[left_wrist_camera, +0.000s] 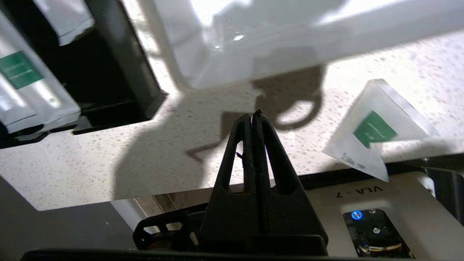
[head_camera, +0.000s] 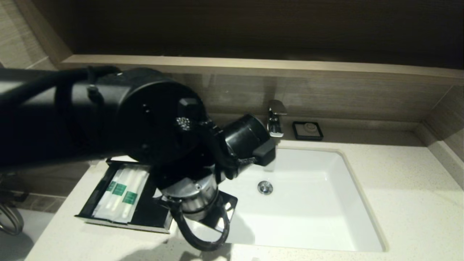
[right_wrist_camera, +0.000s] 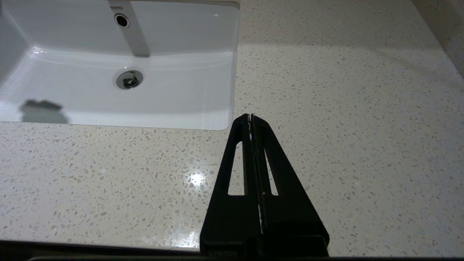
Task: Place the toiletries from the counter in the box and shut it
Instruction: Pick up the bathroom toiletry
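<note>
The black box stands left of the sink with its front drawer (head_camera: pixel 145 212) pulled out, holding several white packets with green print (head_camera: pixel 121 190). In the left wrist view the drawer (left_wrist_camera: pixel 119 72) and its packets (left_wrist_camera: pixel 21 79) show beside the sink corner. One more white packet with a green label (left_wrist_camera: pixel 373 130) lies on the speckled counter (left_wrist_camera: pixel 108 156) near its front edge. My left gripper (left_wrist_camera: pixel 252 116) is shut and empty, above bare counter between drawer and packet. My right gripper (right_wrist_camera: pixel 250 116) is shut and empty over the counter (right_wrist_camera: pixel 344 108) right of the sink. Neither gripper's fingers show in the head view.
The white sink basin (head_camera: pixel 308 217) fills the middle of the counter, with a chrome faucet (head_camera: pixel 275 117) and a small black soap dish (head_camera: pixel 308 130) behind it. My left arm (head_camera: pixel 108 116) hides most of the box. The brown ledge (head_camera: pixel 290 67) runs along the back.
</note>
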Controlling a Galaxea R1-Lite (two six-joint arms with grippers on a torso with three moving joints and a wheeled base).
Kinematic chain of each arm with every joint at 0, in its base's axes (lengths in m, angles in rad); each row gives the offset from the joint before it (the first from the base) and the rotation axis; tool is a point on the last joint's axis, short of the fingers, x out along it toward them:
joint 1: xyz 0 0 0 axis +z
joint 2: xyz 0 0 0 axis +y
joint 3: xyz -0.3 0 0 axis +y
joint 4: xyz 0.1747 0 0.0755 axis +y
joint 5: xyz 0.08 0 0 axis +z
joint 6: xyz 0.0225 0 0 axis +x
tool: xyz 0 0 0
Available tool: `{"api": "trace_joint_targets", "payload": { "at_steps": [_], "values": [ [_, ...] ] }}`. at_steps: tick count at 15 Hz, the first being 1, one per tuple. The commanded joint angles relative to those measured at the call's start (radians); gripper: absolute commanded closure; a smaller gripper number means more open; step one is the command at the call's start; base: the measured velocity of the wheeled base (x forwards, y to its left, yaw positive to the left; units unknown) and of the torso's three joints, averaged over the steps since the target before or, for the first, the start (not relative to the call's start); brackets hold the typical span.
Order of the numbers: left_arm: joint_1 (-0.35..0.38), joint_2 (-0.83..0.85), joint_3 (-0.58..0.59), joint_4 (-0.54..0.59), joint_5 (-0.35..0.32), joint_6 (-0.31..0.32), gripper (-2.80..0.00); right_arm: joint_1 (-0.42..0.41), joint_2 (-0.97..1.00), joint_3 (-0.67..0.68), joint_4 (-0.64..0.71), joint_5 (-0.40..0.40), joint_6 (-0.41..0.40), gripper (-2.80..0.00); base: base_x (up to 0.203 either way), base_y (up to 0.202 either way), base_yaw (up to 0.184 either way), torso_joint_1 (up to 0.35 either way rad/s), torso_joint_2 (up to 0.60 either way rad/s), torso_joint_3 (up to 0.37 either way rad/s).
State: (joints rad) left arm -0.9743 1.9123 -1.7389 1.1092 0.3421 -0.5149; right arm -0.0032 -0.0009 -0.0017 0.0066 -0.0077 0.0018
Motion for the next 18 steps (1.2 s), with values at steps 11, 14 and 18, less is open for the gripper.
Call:
{"api": "trace_joint_targets", "payload": {
  "at_steps": [11,14,18],
  "values": [
    [-0.183,0.112,-0.043,0.015,-0.227,0.016,0.0,0.001,0.001,0.0,0.0,0.0,0.0,0.0,0.0,0.0,0.0,0.0,0.0,0.0],
    [-0.199,0.141,-0.052,0.013,-0.227,0.021,0.0,0.0,0.0,0.0,0.0,0.0,0.001,0.0,0.0,0.0,0.0,0.0,0.0,0.0],
    [-0.226,0.163,-0.054,0.011,-0.229,0.011,0.0,0.0,0.0,0.0,0.0,0.0,0.001,0.0,0.0,0.0,0.0,0.0,0.0,0.0]
  ]
}}
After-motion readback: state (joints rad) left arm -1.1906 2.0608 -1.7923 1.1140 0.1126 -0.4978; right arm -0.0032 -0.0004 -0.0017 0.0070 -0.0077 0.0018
